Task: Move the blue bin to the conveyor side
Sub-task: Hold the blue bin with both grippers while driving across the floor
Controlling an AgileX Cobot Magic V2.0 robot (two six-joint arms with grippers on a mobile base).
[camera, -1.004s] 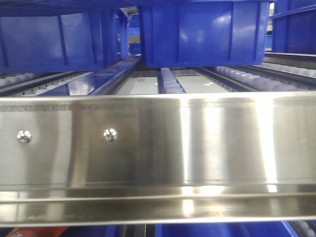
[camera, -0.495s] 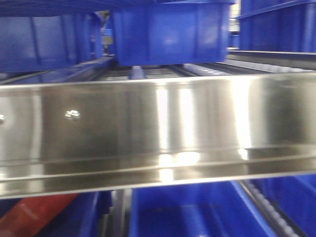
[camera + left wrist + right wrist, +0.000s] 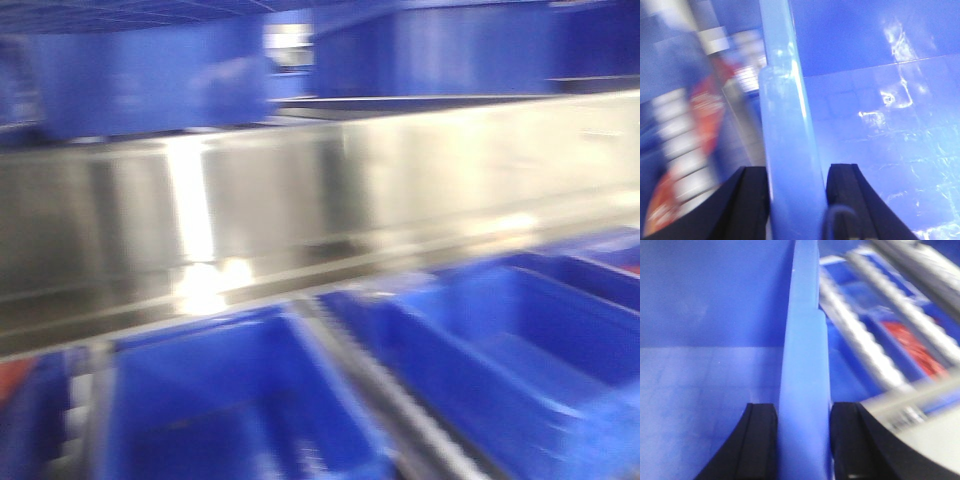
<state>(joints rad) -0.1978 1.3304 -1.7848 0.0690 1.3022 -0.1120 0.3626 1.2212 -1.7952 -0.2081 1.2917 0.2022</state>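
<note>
blue bin [image 3: 880,150] rim seemingly pinched in both hands [image 3: 797,170] [image 3: 804,409]

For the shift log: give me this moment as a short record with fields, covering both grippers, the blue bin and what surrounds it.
left gripper: fingers either side of the blue bin rim, closed on it
right gripper: same hold on a blue bin wall
bin interior: empty where visible
front view: blurred; steel rail above other blue bins
beside right gripper: roller tracks; red patch, too blurred to identify
conveyor belt: not identifiable in these views
</note>
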